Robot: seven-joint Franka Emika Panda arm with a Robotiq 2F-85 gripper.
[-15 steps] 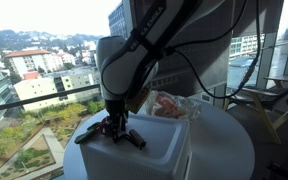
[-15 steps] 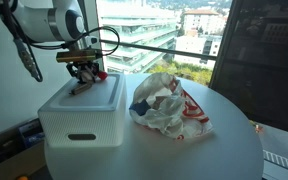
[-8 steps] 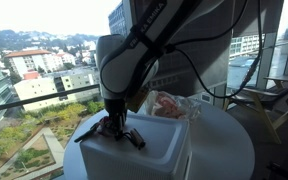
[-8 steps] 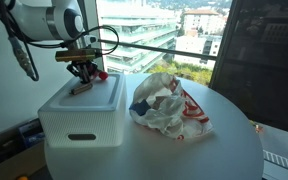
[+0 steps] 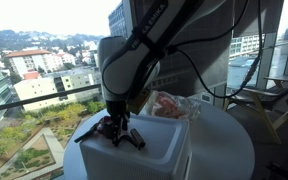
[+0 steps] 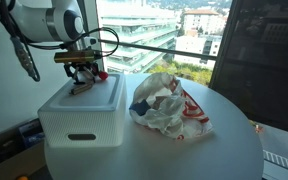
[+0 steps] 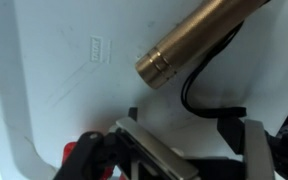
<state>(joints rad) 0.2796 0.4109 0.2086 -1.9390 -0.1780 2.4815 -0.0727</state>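
Wrist view shows a brass-coloured metal cylinder [image 7: 199,42] lying slantwise on the lid of the white box [image 7: 44,90]. It sits just beyond the end effector [image 7: 199,150], whose fingers stand apart with nothing clamped between them, and a thin black cable [image 7: 189,100] curls on the lid between cylinder and fingers. In both exterior views the end effector [image 5: 116,128] hangs close over the top of the white box [image 6: 79,120], and a crumpled white-and-red plastic bag [image 6: 169,105] lies beside that box on the round tabletop [image 6: 214,155].
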